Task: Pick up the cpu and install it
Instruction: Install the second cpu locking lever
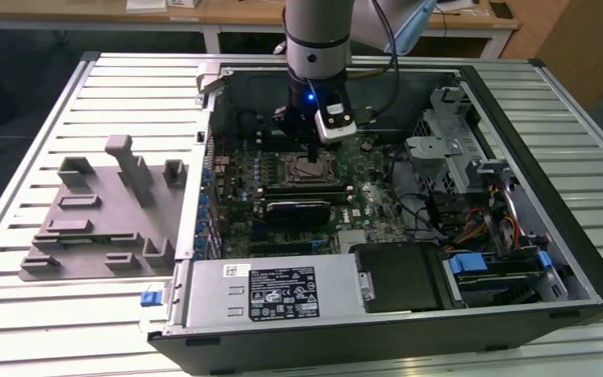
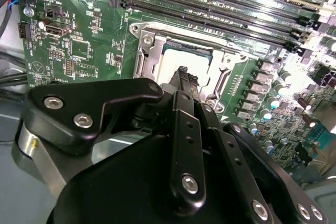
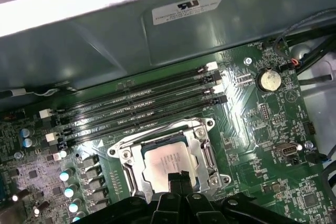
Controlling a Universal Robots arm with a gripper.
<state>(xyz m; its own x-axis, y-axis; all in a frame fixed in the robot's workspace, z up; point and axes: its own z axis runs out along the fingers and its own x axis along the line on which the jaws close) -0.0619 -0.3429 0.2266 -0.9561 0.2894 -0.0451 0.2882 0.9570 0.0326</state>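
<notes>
Seating looks like the step: the gripper [image 3: 177, 178], fingers pinched narrow, sits over the cpu [image 3: 165, 156] in the socket [image 3: 202, 145]. The memory slots [image 3: 142, 106] lie at its 12 o'clock in the first wrist view. It is not gripping the chip.

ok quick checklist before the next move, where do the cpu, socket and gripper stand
1. cpu lying in the socket: ok, it looks flat inside the frame.
2. Gripper over the cpu: ok, its tips are at the chip's edge in both wrist views.
3. Grip state: holding nothing.
4. cpu fully seated: cannot tell.
5. Socket frame open: ok, no plate covers the chip.
6. Fixture tray free of a chip: ok.
</notes>
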